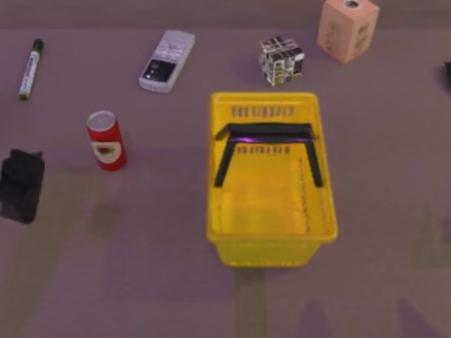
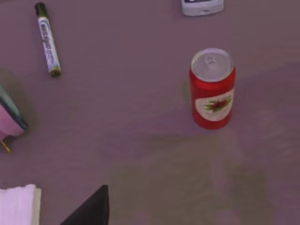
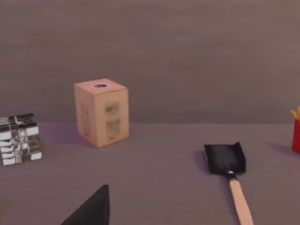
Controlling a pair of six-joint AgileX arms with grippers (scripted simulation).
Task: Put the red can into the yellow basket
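Note:
The red can (image 1: pixel 107 141) stands upright on the table's left half, silver top up and white label facing front; it also shows in the left wrist view (image 2: pixel 212 89). Well apart from it, the yellow basket (image 1: pixel 220 211) sits at the table's middle with its black handle (image 1: pixel 268 131) folded across the inside, and nothing lies in it. My left gripper (image 1: pixel 21 184) hovers at the table's left edge, to the front left of the can, open and holding nothing; one dark fingertip (image 2: pixel 93 208) shows. My right gripper is outside the top view; one fingertip (image 3: pixel 93 208) shows over bare table, open.
Along the back stand a marker (image 1: pixel 30 68), a grey phone (image 1: pixel 167 60), a mirrored cube (image 1: pixel 282 61) and a peach box (image 1: pixel 347 29). A black shovel (image 3: pixel 225 159) with a wooden handle lies at the far right. A pink object (image 2: pixel 9 119) lies near the left gripper.

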